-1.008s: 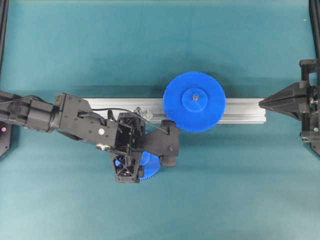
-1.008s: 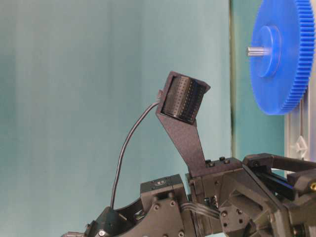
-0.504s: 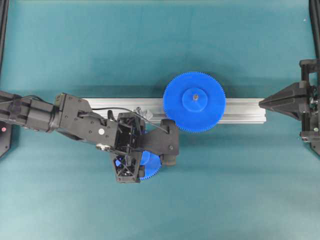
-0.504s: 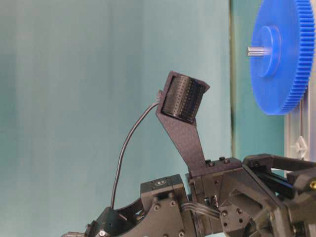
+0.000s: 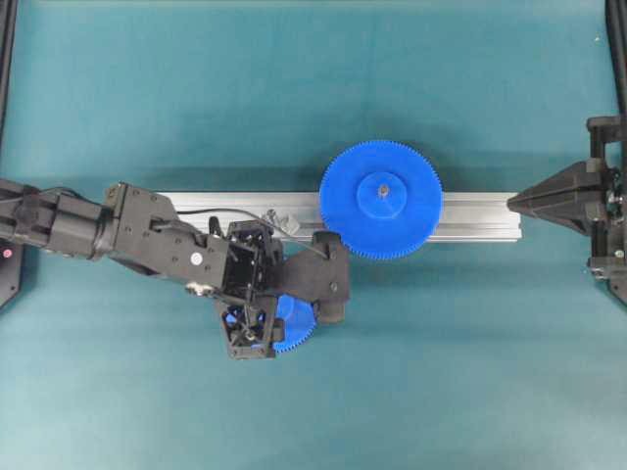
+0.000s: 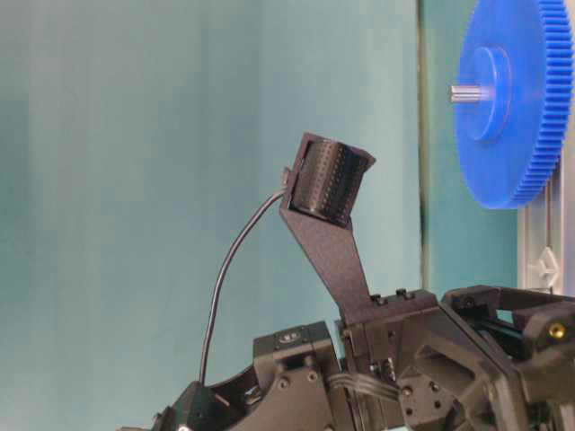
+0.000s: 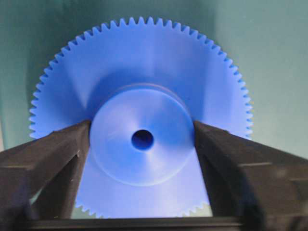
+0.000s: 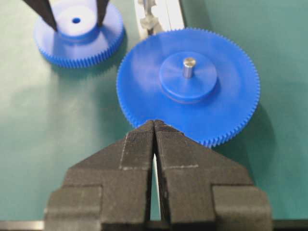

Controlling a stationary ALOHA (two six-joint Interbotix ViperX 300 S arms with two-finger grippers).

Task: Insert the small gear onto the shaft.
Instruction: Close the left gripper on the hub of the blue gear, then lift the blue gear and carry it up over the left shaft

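The small gear (image 7: pixel 144 72) lies flat on the green mat, hub up, centre hole showing. My left gripper (image 7: pixel 142 127) stands over it, and both fingers (image 7: pixel 62 149) press the sides of the raised hub. From overhead only the gear's right edge (image 5: pixel 297 325) shows from under the left gripper (image 5: pixel 257 321). In the right wrist view the small gear (image 8: pixel 77 36) sits at the top left with the two dark fingers on its hub. The shaft (image 5: pixel 278 217) stands on the rail just above the left wrist, partly hidden. My right gripper (image 8: pixel 154 124) is shut and empty at the rail's right end (image 5: pixel 511 203).
A wider blue gear (image 5: pixel 380 200) sits on its own pin on the aluminium rail (image 5: pixel 475 215), right of the shaft. At table level this gear (image 6: pixel 517 108) is at the top right. Black frame posts stand at the far left and right edges.
The left jaws have closed in onto the small gear's hub. The left wrist has shifted slightly. The right arm has not moved.
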